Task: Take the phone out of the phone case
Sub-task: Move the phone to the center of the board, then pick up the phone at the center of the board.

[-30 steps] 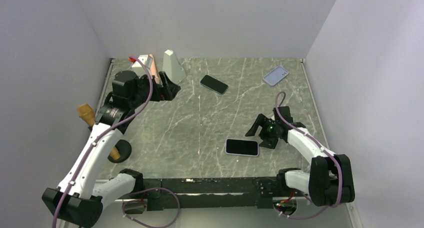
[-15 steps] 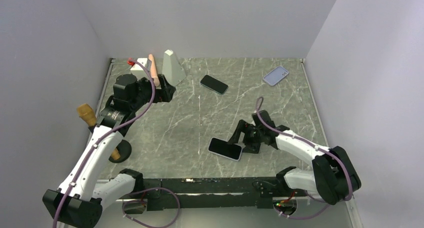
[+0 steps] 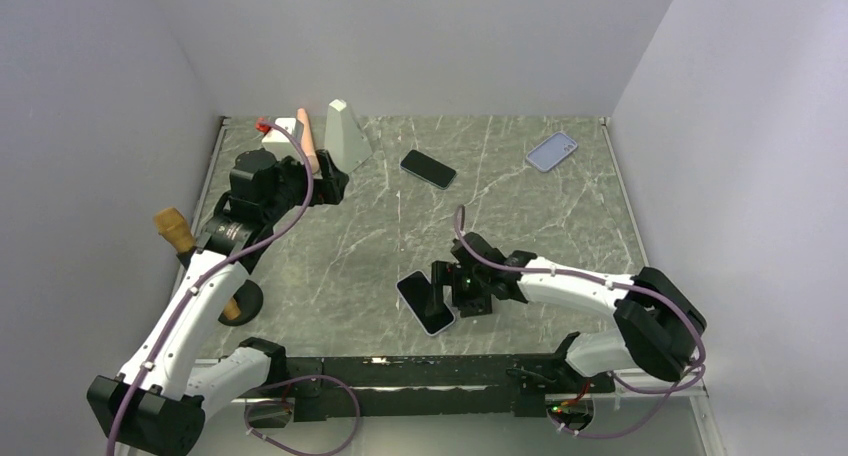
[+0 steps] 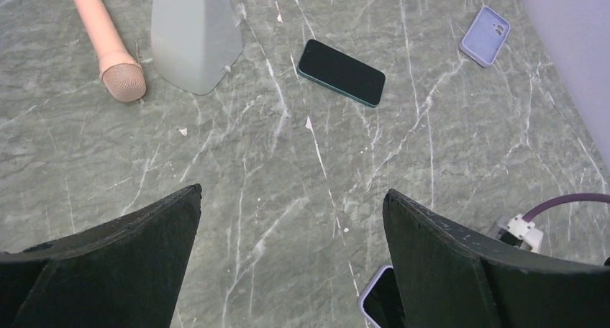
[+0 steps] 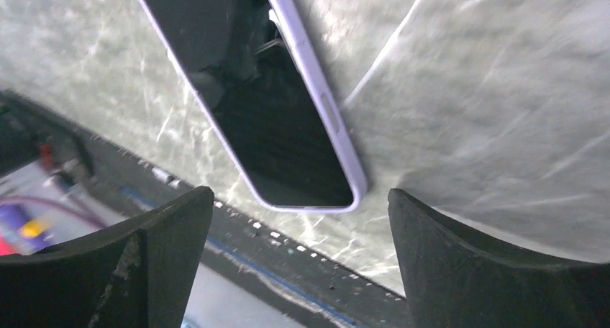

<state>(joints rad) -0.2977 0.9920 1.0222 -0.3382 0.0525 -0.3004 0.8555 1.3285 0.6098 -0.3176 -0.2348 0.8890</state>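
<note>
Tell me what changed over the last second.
The right gripper swept left along the near edge, jaws open, and the cased phone slid left with it, turning from crosswise to diagonal. Nothing was grasped. The left gripper, the black phone and the lilac case kept their places.

Phone (image 3: 425, 302), dark screen up (glossy), inside lilac case (image 5: 316, 90), flat, skewed, near table (image 3: 350, 256) front edge

right gripper (image 3: 445, 290) has swept left along the near edge of the table (image 3: 560, 216), its arm now stretched low across the marble. the cased phone (image 3: 425, 302) has gone with it, shoved leftward and spun from crosswise to a steep slant. by the far left corner, the left gripper (image 3: 330, 188) has edged back a touch, baring more of the pink stick (image 3: 306, 141).
</note>
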